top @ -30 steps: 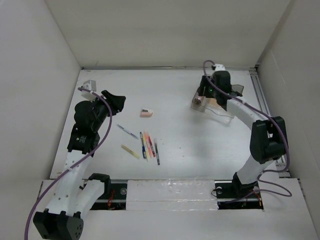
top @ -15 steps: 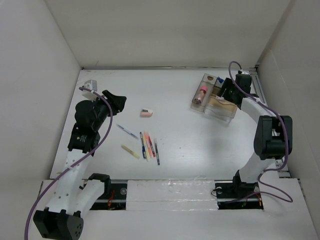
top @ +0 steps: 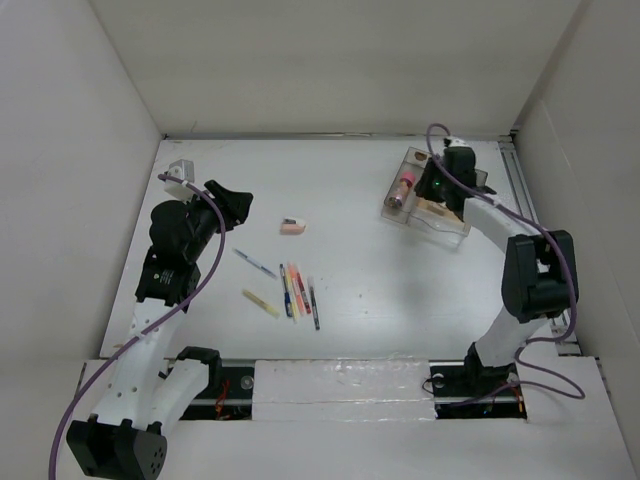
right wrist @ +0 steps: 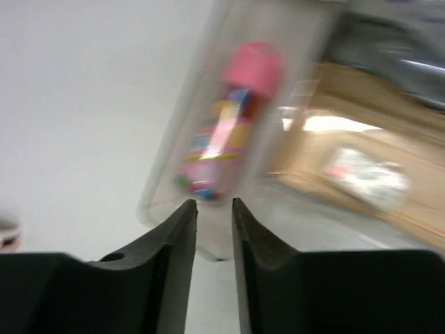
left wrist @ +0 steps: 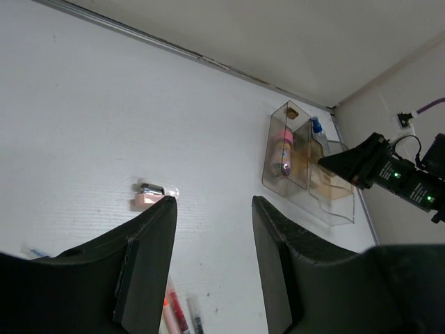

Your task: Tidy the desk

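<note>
The desk [top: 380, 280] is a white tabletop walled by white panels. Several pens [top: 298, 293], a blue pen [top: 255, 264], a yellow stick [top: 262, 303] and a small pink eraser [top: 292, 227] lie at its middle left. My left gripper [top: 232, 200] hovers left of the eraser, open and empty; in the left wrist view [left wrist: 213, 205] the eraser [left wrist: 149, 198] shows by its left finger. My right gripper [top: 437, 190] hangs over the clear compartment tray [top: 452, 232]. In the blurred right wrist view [right wrist: 213, 203] its jaws stand a narrow gap apart, empty, just before a pink tube [right wrist: 222, 132].
The pink tube [top: 405, 187] lies in the tray's left compartment; a tan item and a blue-capped clear bottle lie in the others. A metal clip [top: 178, 170] sits at the far left corner. A metal rail [top: 520, 190] runs along the right edge. White walls close in on three sides.
My right arm swung right, over the right part of the tray, then came back over its middle. The left arm and the desk items have not moved.
</note>
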Robot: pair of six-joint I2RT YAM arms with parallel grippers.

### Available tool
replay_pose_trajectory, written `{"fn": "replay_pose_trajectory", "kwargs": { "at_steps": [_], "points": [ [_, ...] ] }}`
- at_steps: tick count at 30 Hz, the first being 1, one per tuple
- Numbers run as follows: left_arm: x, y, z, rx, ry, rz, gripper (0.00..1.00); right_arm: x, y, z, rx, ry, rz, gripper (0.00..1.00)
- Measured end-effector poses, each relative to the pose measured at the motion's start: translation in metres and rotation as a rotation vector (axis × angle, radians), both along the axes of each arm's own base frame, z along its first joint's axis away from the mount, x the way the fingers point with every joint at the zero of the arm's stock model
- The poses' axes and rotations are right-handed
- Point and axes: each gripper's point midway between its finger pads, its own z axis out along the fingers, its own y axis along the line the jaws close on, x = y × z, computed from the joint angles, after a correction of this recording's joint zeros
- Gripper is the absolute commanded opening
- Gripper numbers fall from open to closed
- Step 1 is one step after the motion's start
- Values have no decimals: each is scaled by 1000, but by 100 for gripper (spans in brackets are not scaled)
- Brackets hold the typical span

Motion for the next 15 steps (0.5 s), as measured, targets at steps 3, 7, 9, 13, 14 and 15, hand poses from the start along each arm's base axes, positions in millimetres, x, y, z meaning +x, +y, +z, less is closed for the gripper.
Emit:
{"fn": "replay_pose_trajectory", "kwargs": {
  "at_steps": [3, 7, 9, 13, 14, 15],
  "points": [
    [0, 0, 0, 0, 0, 0, 43, -7, 80, 9, -29, -30, 189, 28],
    [0, 0, 0, 0, -1, 2, 43, -15, 196, 19, -69, -86, 408, 62],
    [0, 1, 1, 0, -2, 3, 43, -21, 236, 11, -88, -86, 461, 78],
    [-2, 1, 3, -1, -11, 3, 45, -26, 268, -23, -120, -21, 516, 80],
    [-2, 1, 4, -1, -12, 3, 45, -25, 271, -33, -127, 0, 524, 80],
    [-2, 1, 4, -1, -13, 3, 45, -24, 276, -40, -134, 15, 532, 80]
  ]
}}
